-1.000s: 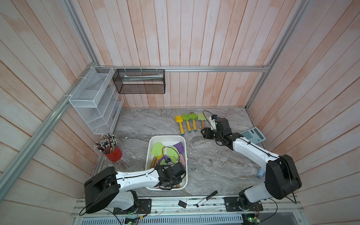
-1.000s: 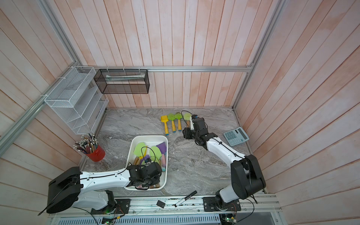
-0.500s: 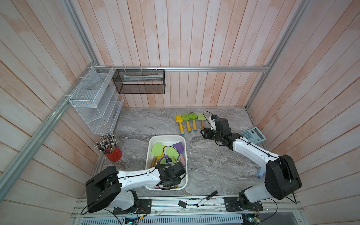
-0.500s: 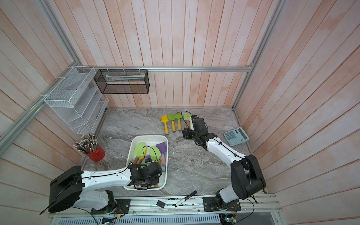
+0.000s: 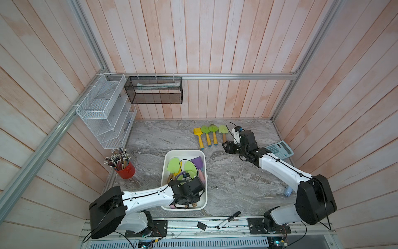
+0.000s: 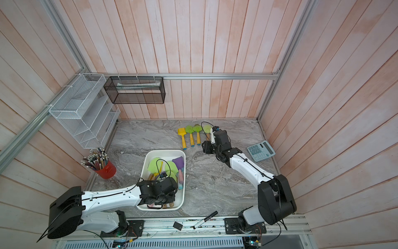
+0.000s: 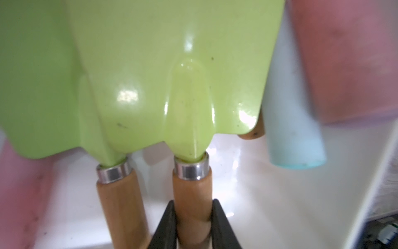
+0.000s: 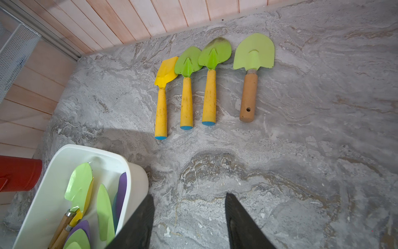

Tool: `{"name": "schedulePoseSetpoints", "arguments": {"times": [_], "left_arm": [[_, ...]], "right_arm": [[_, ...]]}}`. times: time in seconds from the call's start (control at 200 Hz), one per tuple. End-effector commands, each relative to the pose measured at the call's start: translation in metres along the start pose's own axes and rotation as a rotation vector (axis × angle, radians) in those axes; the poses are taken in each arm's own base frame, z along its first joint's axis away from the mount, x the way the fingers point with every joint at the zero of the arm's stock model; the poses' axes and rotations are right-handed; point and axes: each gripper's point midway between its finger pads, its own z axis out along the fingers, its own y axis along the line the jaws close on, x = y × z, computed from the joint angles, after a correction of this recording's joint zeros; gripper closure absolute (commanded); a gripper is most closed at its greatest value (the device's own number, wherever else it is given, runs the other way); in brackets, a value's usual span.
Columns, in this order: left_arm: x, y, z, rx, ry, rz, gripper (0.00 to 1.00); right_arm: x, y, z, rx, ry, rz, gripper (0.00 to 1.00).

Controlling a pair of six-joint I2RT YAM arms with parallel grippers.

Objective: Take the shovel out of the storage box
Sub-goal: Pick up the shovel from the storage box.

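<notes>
Marble tabletop (image 5: 228,181): white storage box (image 5: 184,151) at near edge. L gripper (image 7: 193,215) clenched on shovel (image 7: 189,97) inside it: pale-green glossy blade, metal ferrule, wooden handle. Long axis runs w/ box length, handle at near end, blade twd back wall (image 5: 193,54). Farther off, R gripper (image 8: 189,204) spread, empty, above tabletop near four laid-out shovels (image 8: 210,92).

No legible text or labels, calculator (image 5: 279,149) keys possibly marked, too small to read
</notes>
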Motion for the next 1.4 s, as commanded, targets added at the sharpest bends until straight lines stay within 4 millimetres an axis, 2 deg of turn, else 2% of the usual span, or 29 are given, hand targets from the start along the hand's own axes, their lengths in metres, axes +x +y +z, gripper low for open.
{"name": "schedulePoseSetpoints", "arguments": {"times": [0.0,0.17,0.42,0.635,0.81,1.1,1.395], "left_arm": [[-0.025,-0.01,-0.026,0.067,-0.093,-0.012,0.84],[-0.047,-0.017,-0.052,0.261,-0.157,-0.056,0.84],[-0.08,-0.013,-0.09,0.518,-0.28,-0.069,0.84],[-0.091,-0.021,-0.11,0.731,-0.319,-0.036,0.84],[-0.091,-0.036,-0.118,0.873,-0.321,0.011,0.84],[-0.09,-0.054,-0.139,1.004,-0.339,0.094,0.83],[-0.084,-0.061,-0.148,1.079,-0.329,0.136,0.83]], "right_arm": [[-0.005,0.011,-0.007,-0.039,-0.019,0.005,0.45],[-0.004,0.028,-0.012,-0.099,-0.019,-0.004,0.45],[0.013,0.087,-0.03,-0.39,0.019,0.003,0.45],[0.04,0.147,-0.062,-0.773,0.122,0.017,0.44],[0.066,0.182,-0.084,-0.969,0.205,-0.012,0.43],[0.095,0.2,-0.085,-1.082,0.295,0.003,0.43],[0.101,0.215,-0.096,-1.201,0.327,0.019,0.43]]}}
